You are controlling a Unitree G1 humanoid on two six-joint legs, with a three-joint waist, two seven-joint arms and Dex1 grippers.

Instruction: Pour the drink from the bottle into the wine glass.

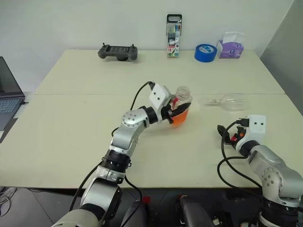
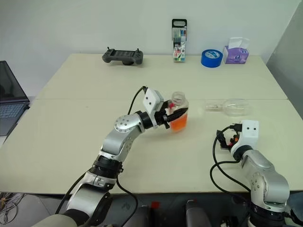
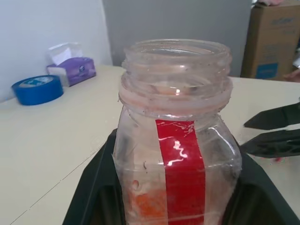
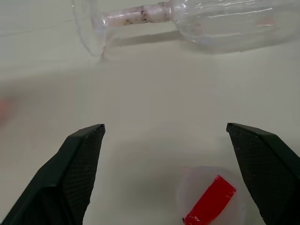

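Right wrist view shows the right gripper (image 4: pixel 164 173) wide open and empty, above the cap (image 4: pixel 211 199). The left gripper (image 1: pixel 174 112) clamps the uncapped bottle (image 1: pixel 180 108). With the wine glass (image 1: pixel 231 101) lying on its side, the drink (image 1: pixel 179 118) would likely spill if poured.

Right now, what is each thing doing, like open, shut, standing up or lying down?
bottle: uncapped, upright, held by the left gripper.
drink: low in the bottle.
cap: off, lying on the table.
wine glass: on its side, empty.
left gripper: shut on the bottle.
right gripper: open, empty.
laptop: open.
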